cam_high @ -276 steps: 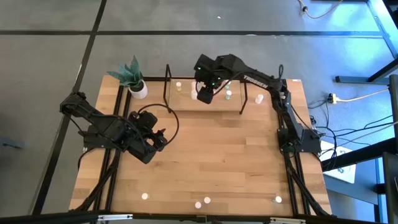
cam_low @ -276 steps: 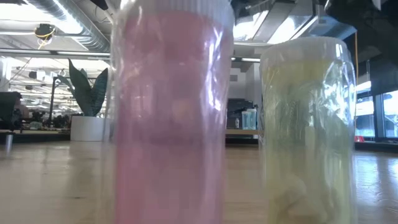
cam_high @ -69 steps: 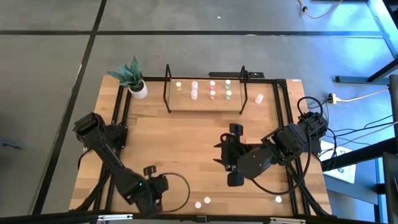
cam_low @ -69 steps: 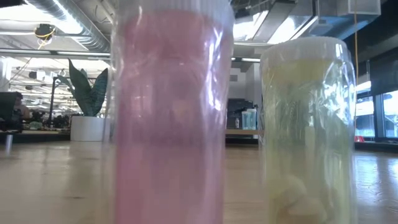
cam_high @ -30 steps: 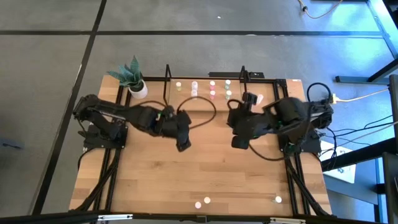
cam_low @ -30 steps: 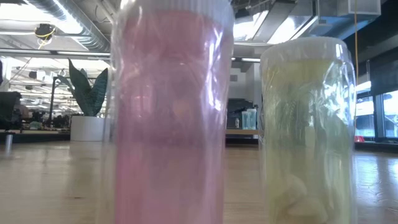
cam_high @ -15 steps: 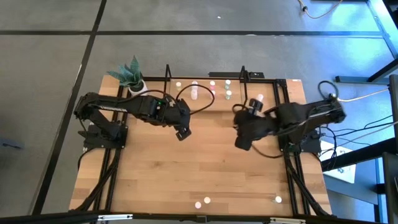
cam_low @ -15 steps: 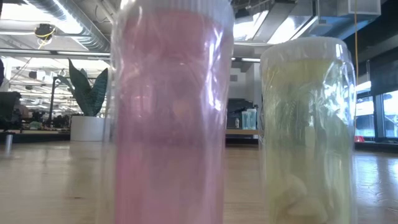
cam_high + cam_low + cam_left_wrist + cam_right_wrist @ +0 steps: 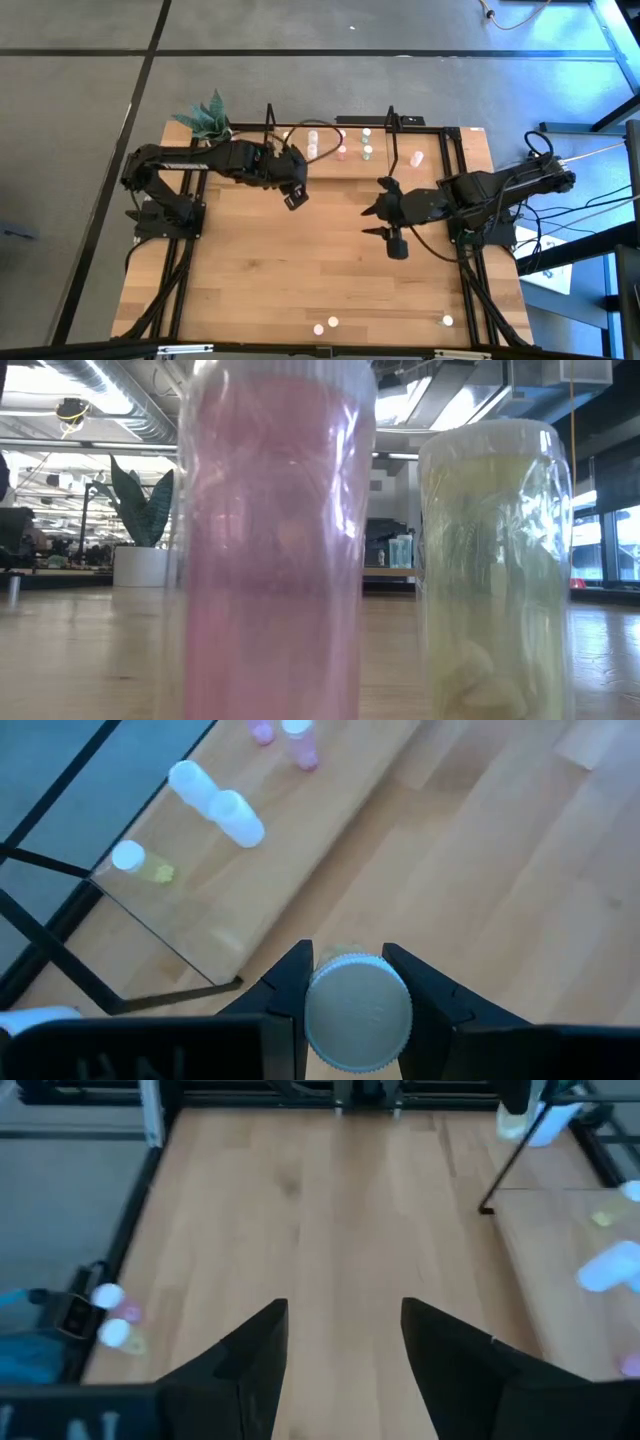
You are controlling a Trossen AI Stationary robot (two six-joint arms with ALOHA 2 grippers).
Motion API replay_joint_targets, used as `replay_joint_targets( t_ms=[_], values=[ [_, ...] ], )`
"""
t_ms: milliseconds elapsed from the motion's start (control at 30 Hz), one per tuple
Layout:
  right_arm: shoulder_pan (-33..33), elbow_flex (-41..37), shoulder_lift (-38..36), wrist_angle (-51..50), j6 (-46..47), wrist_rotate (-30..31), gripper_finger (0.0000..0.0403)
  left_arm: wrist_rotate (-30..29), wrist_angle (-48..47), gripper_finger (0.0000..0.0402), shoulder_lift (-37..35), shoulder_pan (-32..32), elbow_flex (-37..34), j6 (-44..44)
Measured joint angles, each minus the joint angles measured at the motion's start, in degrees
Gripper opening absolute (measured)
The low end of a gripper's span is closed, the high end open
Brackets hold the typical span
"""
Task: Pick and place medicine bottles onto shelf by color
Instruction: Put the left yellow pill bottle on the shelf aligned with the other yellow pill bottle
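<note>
- The left hand [image 9: 345, 982] was clenched on a white-capped medicine bottle [image 9: 357, 1012], one finger on each side of the body just under the cap; it hung near the front edge of the shelf [image 9: 322, 166]
- The right hand [image 9: 381, 218] was released and carried nothing, over the middle of the surface [image 9: 330, 270]
- The bottle was judged light, stiff and smooth plastic, likely to slip or twist under a loose grip
- The sound hold was judged to be across the round body, below the cap
- Yellow [image 9: 140, 863], white [image 9: 235, 818] and pink bottles [image 9: 301, 742] stood on the shelf board
- Three more bottles [image 9: 326, 324] waited near the surface's front edge
- Narrow bases would tip easily if set down askew
</note>
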Motion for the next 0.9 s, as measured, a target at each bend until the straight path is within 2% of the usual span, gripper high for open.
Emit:
replay_joint_targets(
  t_ms=[167,433,700,900],
  values=[
    [-1.1,-1.1,0.0,0.2,-0.1,2.2,0.0197,3.1,0.0,0.0088,0.0,6.3,0.0,6.6],
    [-3.3,-1.1,0.0,3.2,0.1,2.3,0.0197,9.8,0.1,0.0088,0.0,17.8,0.0,29.5],
    [-5.6,-1.0,0.0,11.2,-0.1,2.3,0.0197,20.9,3.1,0.0089,0.9,29.1,-1.1,39.7],
    [-7.4,-1.0,0.0,12.5,0.2,2.4,0.0197,22.9,6.6,0.0089,1.0,30.7,-5.1,43.9]
  ],
)
